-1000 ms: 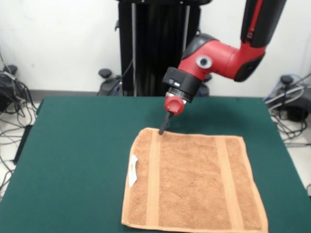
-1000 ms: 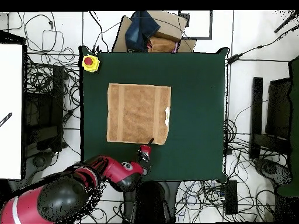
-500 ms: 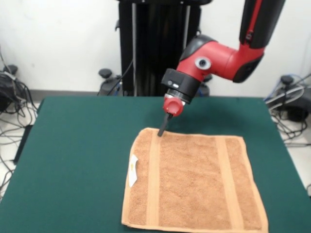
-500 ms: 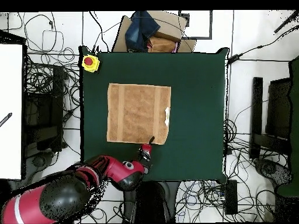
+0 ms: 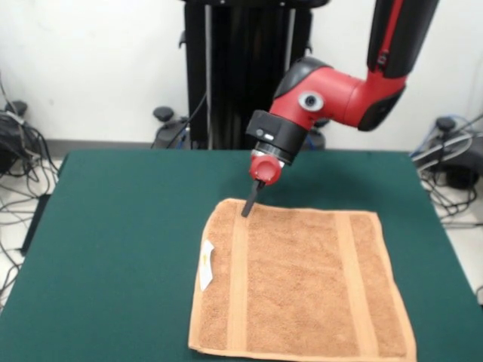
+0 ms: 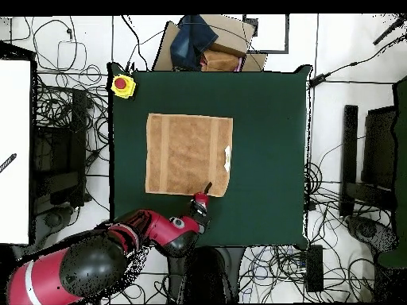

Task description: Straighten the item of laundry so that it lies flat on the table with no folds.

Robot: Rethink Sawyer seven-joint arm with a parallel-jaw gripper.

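On the dark green desk (image 5: pixel 121 226), the orange-tan towel (image 5: pixel 302 283) lies spread flat toward the near edge, bands straight, no folds I can see. My tool (image 5: pixel 246 208) hangs at its far-left corner; whether it is clenched or released, I cannot tell. Little seems left.

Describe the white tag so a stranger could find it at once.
Start at the green table, then the orange-tan towel spread flat on it. On the towel's left edge in the front view sits the small white tag, the only white patch on the cloth.
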